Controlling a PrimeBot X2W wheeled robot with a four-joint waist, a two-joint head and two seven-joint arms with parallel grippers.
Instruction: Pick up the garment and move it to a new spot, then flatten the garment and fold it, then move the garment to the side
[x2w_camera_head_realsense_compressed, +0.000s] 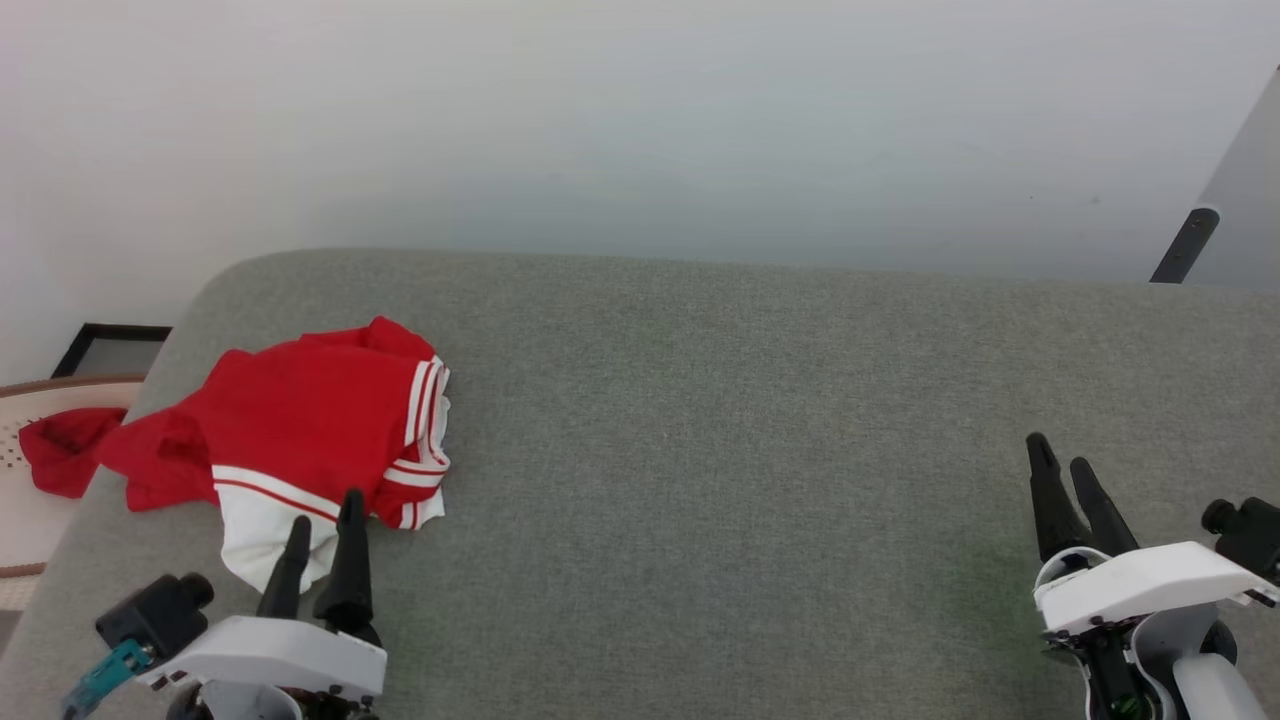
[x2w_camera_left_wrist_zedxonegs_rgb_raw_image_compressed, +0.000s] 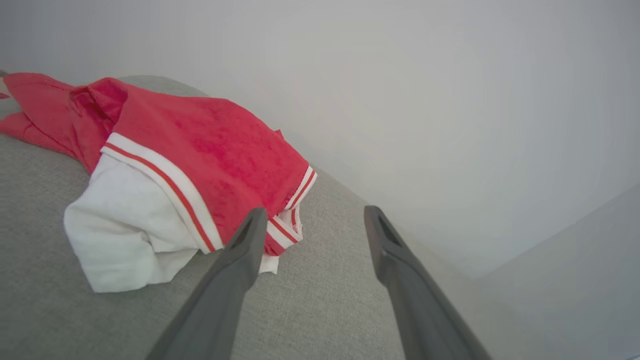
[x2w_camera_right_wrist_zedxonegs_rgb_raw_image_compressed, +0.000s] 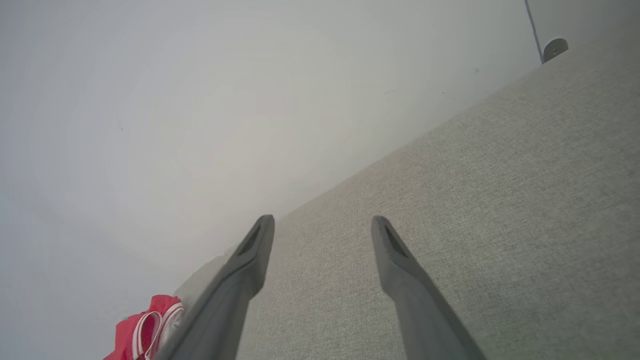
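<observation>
The garment (x2w_camera_head_realsense_compressed: 300, 420), a red shirt with a white panel and red-and-white striped bands, lies crumpled at the left end of the grey upholstered surface (x2w_camera_head_realsense_compressed: 750, 450), one red part hanging over the left edge. My left gripper (x2w_camera_head_realsense_compressed: 325, 510) hovers open just in front of its white panel, nothing between the fingers. In the left wrist view the garment (x2w_camera_left_wrist_zedxonegs_rgb_raw_image_compressed: 200, 150) lies ahead and to the left of the open left gripper (x2w_camera_left_wrist_zedxonegs_rgb_raw_image_compressed: 312, 217). My right gripper (x2w_camera_head_realsense_compressed: 1060, 455) is open at the right end of the surface, far from the shirt; its wrist view shows the gripper (x2w_camera_right_wrist_zedxonegs_rgb_raw_image_compressed: 322, 222) over bare fabric and the garment (x2w_camera_right_wrist_zedxonegs_rgb_raw_image_compressed: 145, 327) at the lower left.
A pale wall rises behind the surface. A dark leg (x2w_camera_head_realsense_compressed: 1185, 245) of some furniture stands at the far right. Off the left edge sit a dark frame (x2w_camera_head_realsense_compressed: 110, 345) and a round pale object with a brown rim (x2w_camera_head_realsense_compressed: 40, 480).
</observation>
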